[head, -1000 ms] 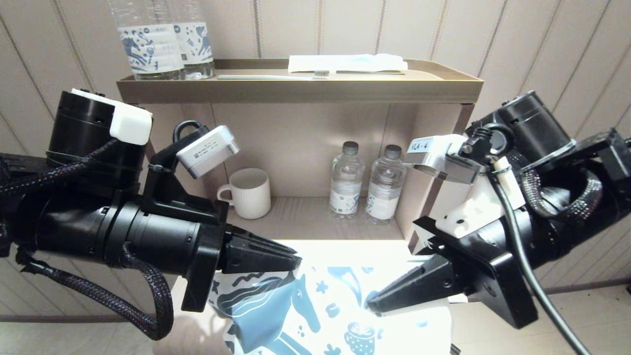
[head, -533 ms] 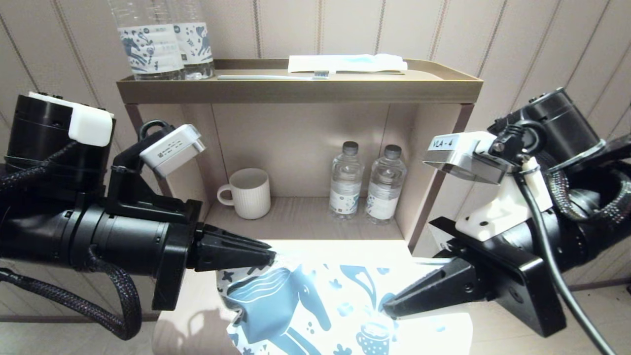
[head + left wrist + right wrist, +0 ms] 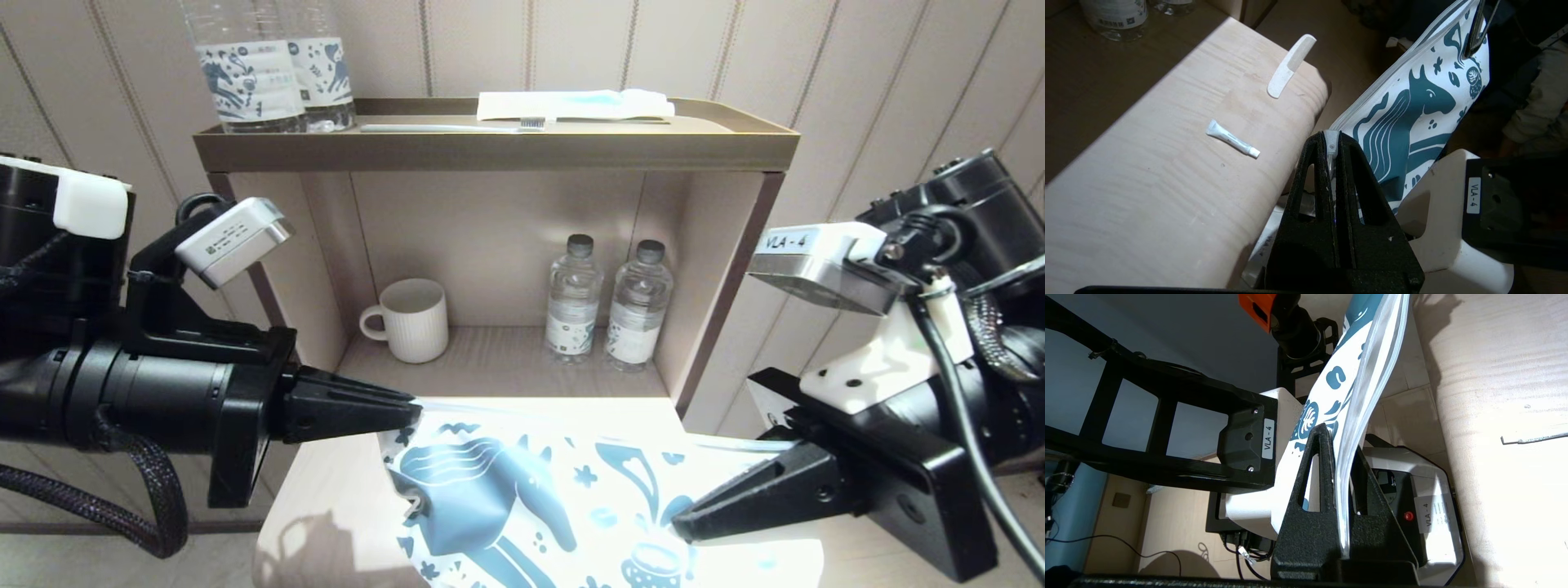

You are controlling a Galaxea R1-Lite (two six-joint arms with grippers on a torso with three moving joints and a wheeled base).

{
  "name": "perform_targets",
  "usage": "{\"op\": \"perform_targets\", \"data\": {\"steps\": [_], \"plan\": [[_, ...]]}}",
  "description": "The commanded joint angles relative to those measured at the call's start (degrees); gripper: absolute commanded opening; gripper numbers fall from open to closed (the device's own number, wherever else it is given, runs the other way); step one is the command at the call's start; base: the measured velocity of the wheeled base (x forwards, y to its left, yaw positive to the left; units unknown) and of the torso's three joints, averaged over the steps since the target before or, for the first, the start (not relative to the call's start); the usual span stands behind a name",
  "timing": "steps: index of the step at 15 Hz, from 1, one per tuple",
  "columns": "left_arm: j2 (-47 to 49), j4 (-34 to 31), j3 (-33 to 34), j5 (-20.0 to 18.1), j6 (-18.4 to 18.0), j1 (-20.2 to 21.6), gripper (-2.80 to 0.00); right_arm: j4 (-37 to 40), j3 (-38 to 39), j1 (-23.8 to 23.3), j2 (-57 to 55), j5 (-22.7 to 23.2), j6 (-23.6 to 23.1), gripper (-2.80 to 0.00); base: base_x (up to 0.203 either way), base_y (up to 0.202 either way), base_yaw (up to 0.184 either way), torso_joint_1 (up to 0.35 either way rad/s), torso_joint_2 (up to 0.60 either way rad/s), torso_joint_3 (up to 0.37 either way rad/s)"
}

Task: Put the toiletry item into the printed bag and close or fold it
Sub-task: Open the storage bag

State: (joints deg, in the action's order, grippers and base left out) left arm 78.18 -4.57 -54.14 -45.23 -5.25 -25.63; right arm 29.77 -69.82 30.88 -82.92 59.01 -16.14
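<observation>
Pinching the bag, head view: the left jaws are clamped tight on the left top corner of the printed bag (image 3: 531, 498), the right jaws are shut on its right side, and the bag is stretched between them just above the near part of the surface (image 3: 326, 490).
Shelf behind, head view: the shelf unit (image 3: 490, 151) has a mug (image 3: 412, 318) and two small bottles (image 3: 604, 302) inside. Two tall bottles (image 3: 269, 73), a toothbrush (image 3: 457, 126) and a packet (image 3: 571, 104) are on top.
Left jaws, left wrist view: fully closed, with the bag's zip-strip corner nipped at the tips. The bag (image 3: 1412, 110) hangs off past the surface's edge, horse print facing the camera.
Toiletry item, left wrist view: the toiletry item (image 3: 1290, 67) lies flat on the surface (image 3: 1147, 183), right by its rounded end and well apart from the bag. A small tube (image 3: 1232, 139) lies further in, apart from it.
Right jaws, right wrist view: closed on the bag (image 3: 1355, 375), whose top strip curves away beside the edge of the surface (image 3: 1494, 416).
</observation>
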Motion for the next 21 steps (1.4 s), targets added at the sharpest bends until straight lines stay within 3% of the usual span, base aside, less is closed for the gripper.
{"op": "perform_targets", "data": {"steps": [1,4,9,12,21], "plan": [[-0.44,0.00,0.04,-0.39,-0.02,0.76,-2.80,0.11,0.57,-0.38,0.83,0.31,-0.11,-2.80,0.000,0.000,0.000,0.000,0.00,0.000],[0.12,-0.09,-0.17,-0.73,-0.02,0.67,-2.80,0.11,0.30,-0.11,0.72,0.31,-0.11,-2.80,0.000,0.000,0.000,0.000,0.00,0.000],[0.57,-0.26,-2.72,-6.69,0.23,0.31,-2.80,-0.13,-0.79,0.32,-0.83,0.31,-0.06,-2.80,0.000,0.000,0.000,0.000,0.00,0.000],[1.01,-0.31,-3.84,-6.85,0.51,-1.57,-2.80,-4.52,-2.07,1.20,-3.66,0.37,1.03,-2.80,0.000,0.000,0.000,0.000,0.00,0.000],[3.38,0.59,-5.18,-6.00,0.07,-3.91,-2.80,-5.16,-6.90,1.38,-11.30,-0.13,1.38,-2.80,0.000,0.000,0.000,0.000,0.00,0.000]]}}
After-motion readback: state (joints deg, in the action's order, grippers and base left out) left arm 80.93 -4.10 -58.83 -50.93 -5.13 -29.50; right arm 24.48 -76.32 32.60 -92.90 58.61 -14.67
